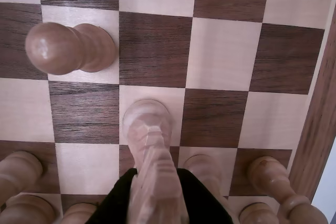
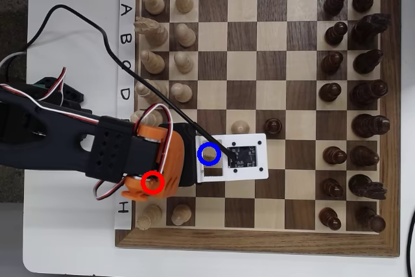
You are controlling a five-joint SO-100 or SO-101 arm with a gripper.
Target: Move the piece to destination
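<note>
Black gripper (image 1: 157, 203) jaws clamped on carved cream wood knight (image 1: 149, 145), round base on light board (image 1: 220, 56) square.

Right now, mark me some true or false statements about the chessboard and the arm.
1. The knight stands with its base on a light square. True.
2. The gripper is empty. False: its black fingers close on the knight from both sides.
3. The blue ring sits in column 8. False: it is in column 3.
4. In the overhead view, a pale pawn and a dark pawn stand on neighbouring squares mid-board. True.
</note>
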